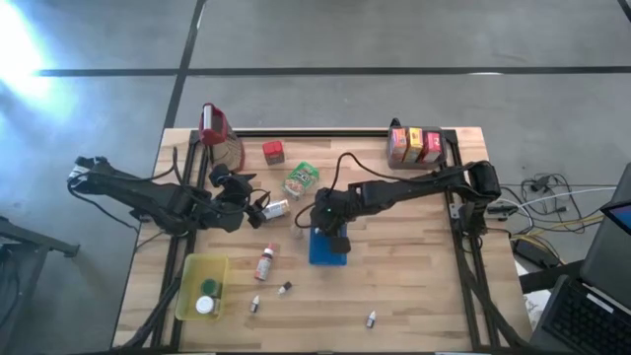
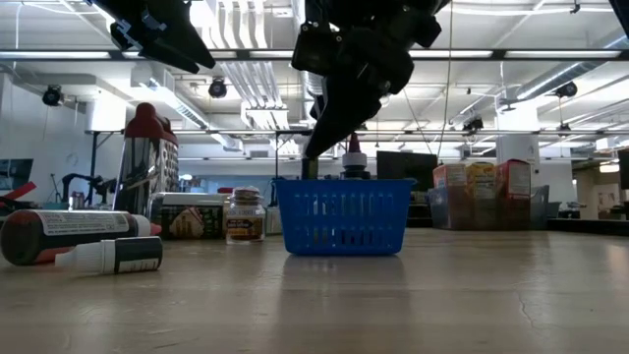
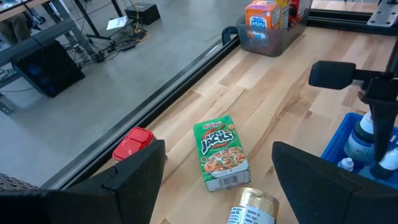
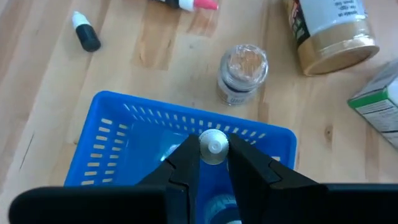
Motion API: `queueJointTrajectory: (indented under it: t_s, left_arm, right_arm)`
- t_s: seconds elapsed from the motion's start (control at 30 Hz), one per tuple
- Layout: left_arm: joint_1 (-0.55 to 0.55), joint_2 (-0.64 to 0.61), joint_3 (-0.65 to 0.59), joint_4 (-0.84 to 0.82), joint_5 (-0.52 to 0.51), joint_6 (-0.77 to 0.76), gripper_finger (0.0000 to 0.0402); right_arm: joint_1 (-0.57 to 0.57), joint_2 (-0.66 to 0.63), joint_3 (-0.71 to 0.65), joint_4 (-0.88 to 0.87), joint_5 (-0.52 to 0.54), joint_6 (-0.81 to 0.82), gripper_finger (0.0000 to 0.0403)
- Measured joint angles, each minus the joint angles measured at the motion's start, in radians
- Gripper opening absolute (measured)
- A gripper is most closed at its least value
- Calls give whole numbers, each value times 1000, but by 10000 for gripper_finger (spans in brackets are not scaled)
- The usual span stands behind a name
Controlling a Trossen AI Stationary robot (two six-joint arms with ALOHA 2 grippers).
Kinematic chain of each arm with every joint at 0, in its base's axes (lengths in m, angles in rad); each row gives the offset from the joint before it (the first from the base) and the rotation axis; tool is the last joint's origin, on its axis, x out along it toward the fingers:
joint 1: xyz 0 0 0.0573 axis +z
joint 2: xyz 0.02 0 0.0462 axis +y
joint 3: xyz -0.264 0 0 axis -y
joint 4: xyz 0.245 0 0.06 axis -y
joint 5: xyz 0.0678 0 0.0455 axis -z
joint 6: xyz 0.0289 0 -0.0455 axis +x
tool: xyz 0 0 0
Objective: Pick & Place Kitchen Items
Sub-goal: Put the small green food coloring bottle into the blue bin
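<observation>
One green "Apple Jacks" carton (image 3: 221, 153) flat on the wooden table (image 3: 273, 99).

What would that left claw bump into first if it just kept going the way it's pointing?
Probably the gold-lidded jar lying just ahead of the open left gripper; beyond it lies the green Apple Jacks box. Depth is hard to judge, so it might pass just over the jar.

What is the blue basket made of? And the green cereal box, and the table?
The blue basket looks like molded plastic: evenly blue, slightly glossy, with thin slotted walls. The right gripper is holding a small bottle over it. The green cereal box seems to be printed cardboard, with flat faces and folded edges. The table appears to be pale wood, with visible grain and joined planks.
</observation>
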Motion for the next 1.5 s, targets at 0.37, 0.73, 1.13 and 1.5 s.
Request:
queueJointTrajectory:
  t_s: [0.37,0.73,1.13,1.5]
  left_arm:
    - [0,0,0,0,0,0,300]
    - [0,0,0,0,0,0,300]
    - [0,0,0,0,0,0,300]
    - [0,0,0,0,0,0,300]
  right_arm:
    - [0,0,-10,44,0,0,66]
    - [0,0,-26,22,8,17,65]
    - [-2,0,-36,19,7,36,65]
    - [-5,0,-5,41,8,29,65]
